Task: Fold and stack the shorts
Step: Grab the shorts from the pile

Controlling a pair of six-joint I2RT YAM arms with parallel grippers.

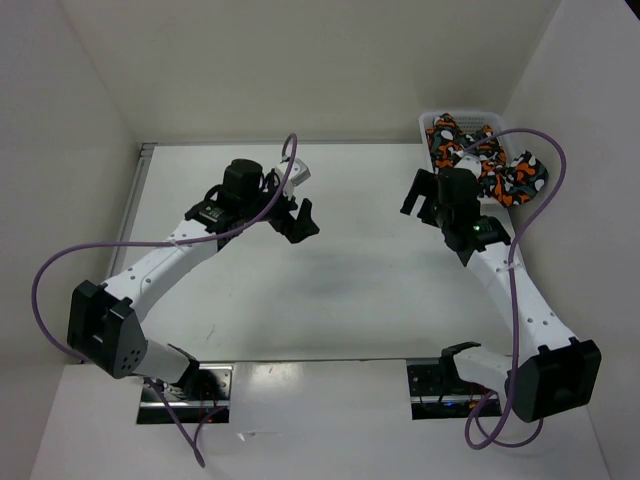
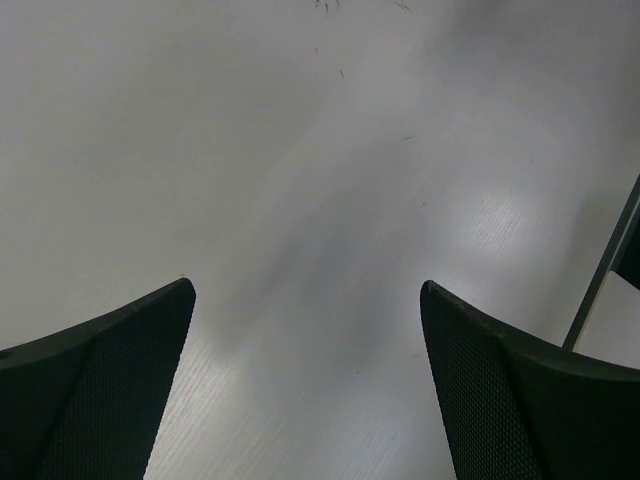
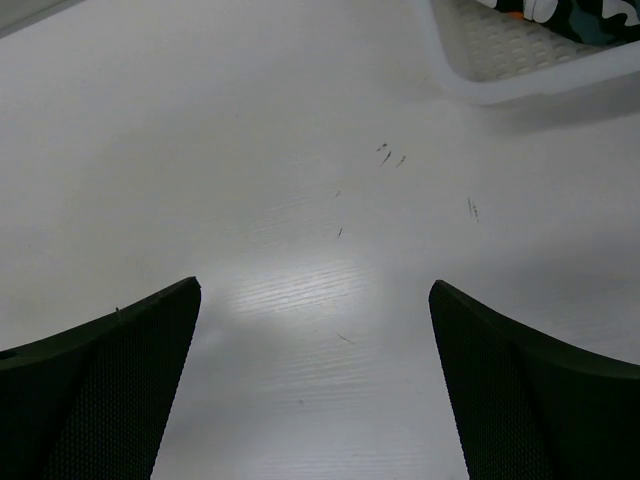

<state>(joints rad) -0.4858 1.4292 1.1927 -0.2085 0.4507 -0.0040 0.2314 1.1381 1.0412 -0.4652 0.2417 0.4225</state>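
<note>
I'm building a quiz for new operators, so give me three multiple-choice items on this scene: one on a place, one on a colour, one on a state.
1. Where are the shorts?
A. In the basket at the far right corner of the table
B. Spread flat mid-table
C. Stacked at the near edge

2. What colour is the basket?
A. Blue
B. White
C. Black

3. How is the right tool?
A. Shut on the shorts
B. Open and empty
C. Shut on nothing

Answers:
1 A: the top view shows the patterned cloth bunched inside the basket.
2 B: its mesh wall is white in both views.
3 B: its wrist view shows it spread wide over bare table.
</note>
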